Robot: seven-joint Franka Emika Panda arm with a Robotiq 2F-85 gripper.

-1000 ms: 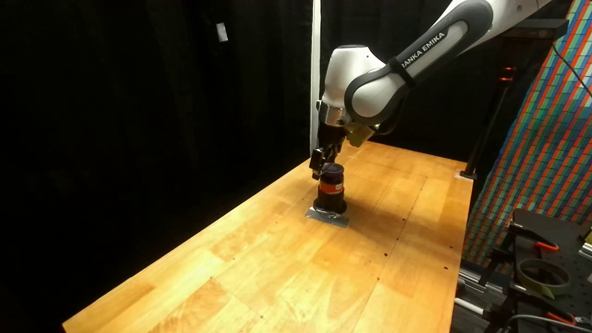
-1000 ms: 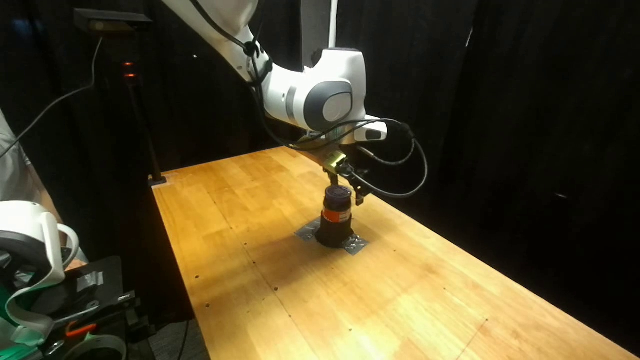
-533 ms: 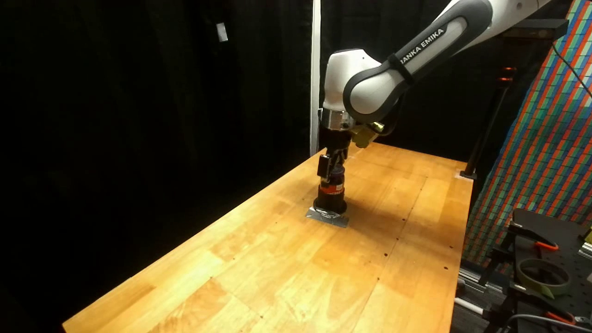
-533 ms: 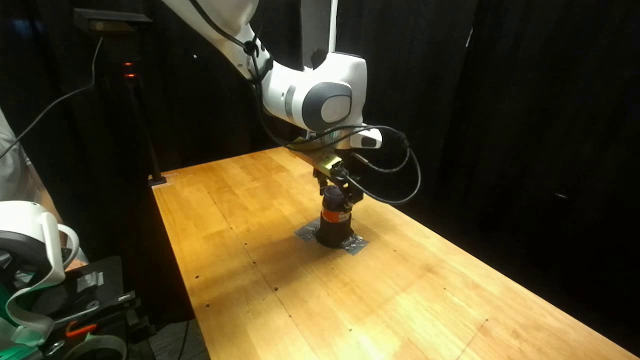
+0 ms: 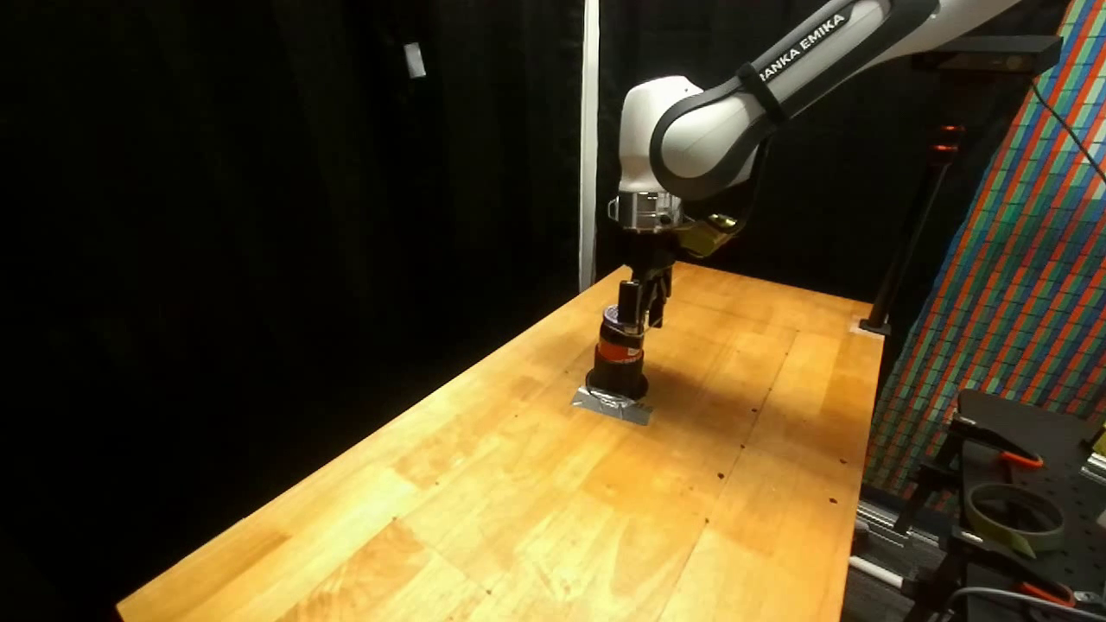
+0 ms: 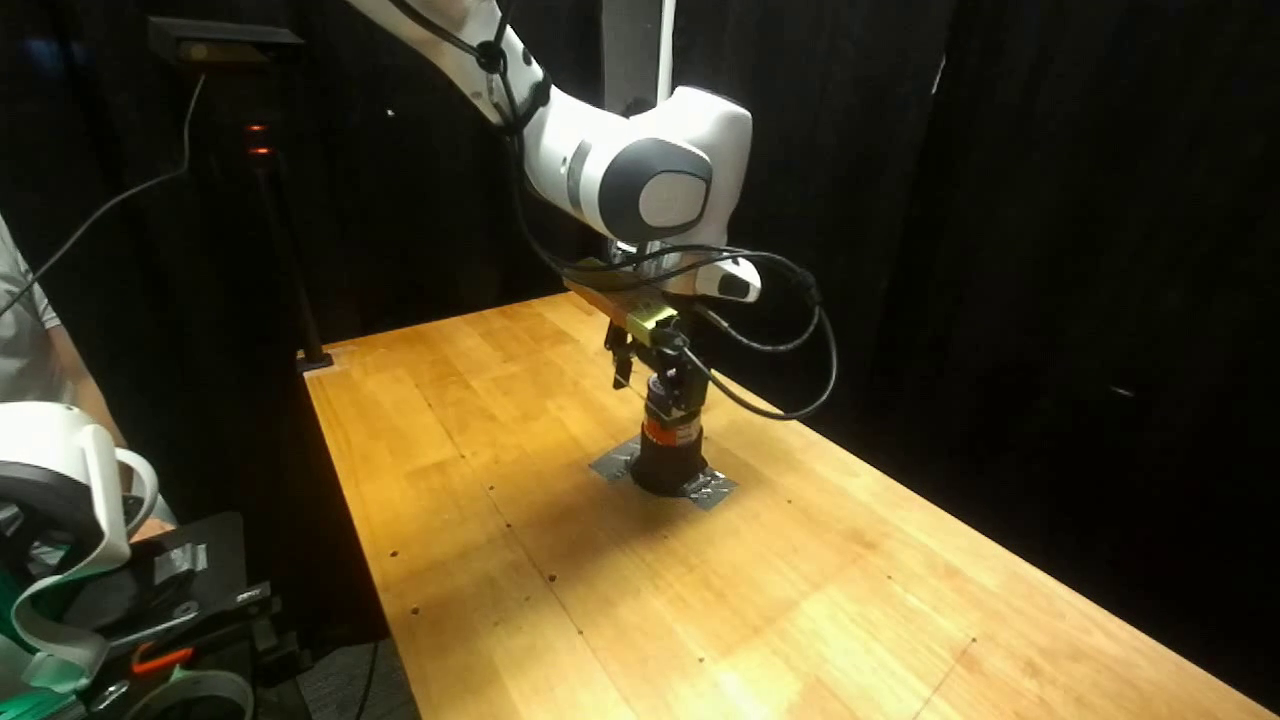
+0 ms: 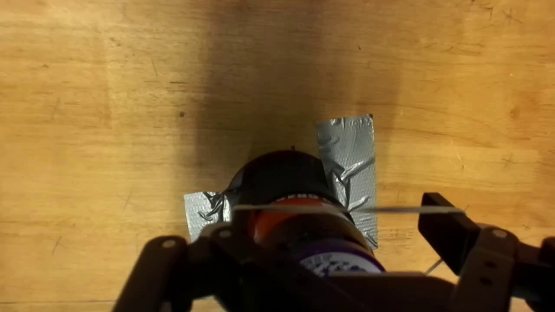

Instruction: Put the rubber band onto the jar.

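The jar (image 5: pixel 619 351) stands upright in a black round holder on the table, with a dark upper part and an orange label. It also shows in an exterior view (image 6: pixel 660 433) and in the wrist view, where its purple-and-white lid (image 7: pixel 340 262) is partly hidden by a finger. My gripper (image 7: pixel 340 216) is open at jar-top height. The pale rubber band (image 7: pixel 390 210) is stretched between its two fingertips. In an exterior view, one finger of the gripper (image 6: pixel 650 398) is beside the jar and the other overlaps its top. I cannot tell whether finger or band touches the jar.
The black holder (image 6: pixel 668 470) is fixed to the wooden table (image 5: pixel 518 518) with silver tape (image 7: pixel 349 151). A cable loops beside the wrist. A dark side cart (image 5: pixel 1020 441) with a tape roll (image 5: pixel 1054 518) stands beyond the table's edge.
The gripper stayed at about the same height over the jar and shifted sideways. One finger has crossed from beside the jar to over its top. The jar and holder have not moved.
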